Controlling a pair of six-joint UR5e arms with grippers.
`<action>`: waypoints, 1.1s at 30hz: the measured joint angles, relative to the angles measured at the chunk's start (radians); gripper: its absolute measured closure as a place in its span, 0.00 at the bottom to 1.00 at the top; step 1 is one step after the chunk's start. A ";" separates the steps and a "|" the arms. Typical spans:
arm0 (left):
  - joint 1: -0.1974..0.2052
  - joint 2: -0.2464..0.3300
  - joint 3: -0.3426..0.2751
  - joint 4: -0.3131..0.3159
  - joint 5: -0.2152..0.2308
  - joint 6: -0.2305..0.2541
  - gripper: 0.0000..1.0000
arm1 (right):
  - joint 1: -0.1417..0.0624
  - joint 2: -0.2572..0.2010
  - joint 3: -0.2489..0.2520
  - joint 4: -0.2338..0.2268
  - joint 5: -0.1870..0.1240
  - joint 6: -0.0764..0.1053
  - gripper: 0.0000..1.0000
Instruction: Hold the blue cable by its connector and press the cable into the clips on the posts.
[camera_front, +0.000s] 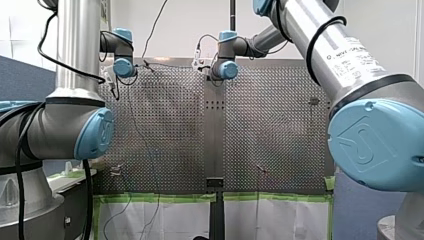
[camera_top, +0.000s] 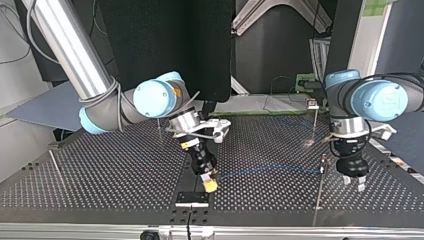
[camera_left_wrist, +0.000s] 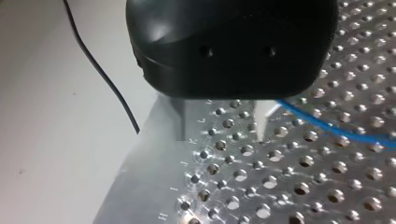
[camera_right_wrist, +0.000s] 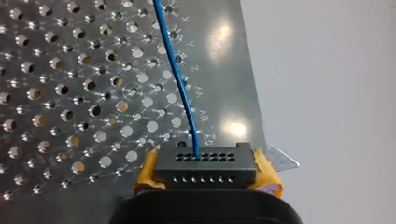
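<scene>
My right jaws are clamped on the black connector (camera_right_wrist: 205, 165), with the blue cable (camera_right_wrist: 180, 79) trailing over the counter (camera_right_wrist: 56, 116) past edge letters X to AC. My left jaws hang apart, empty, near a thin post (camera_top: 320, 185).

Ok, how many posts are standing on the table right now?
4, in the top view: one post at the left edge, one back left of centre, one back right, one front right. More may be hidden.
</scene>
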 joint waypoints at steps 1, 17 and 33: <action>0.000 0.000 0.000 -0.007 -0.004 0.006 0.00 | 0.000 0.000 0.000 0.001 0.000 0.000 1.00; -0.018 0.032 -0.027 -0.132 0.048 0.024 0.00 | 0.000 0.002 0.000 0.005 -0.001 0.000 1.00; -0.024 0.168 -0.145 -0.269 0.079 -0.001 0.00 | -0.002 0.003 0.000 0.009 -0.001 -0.001 1.00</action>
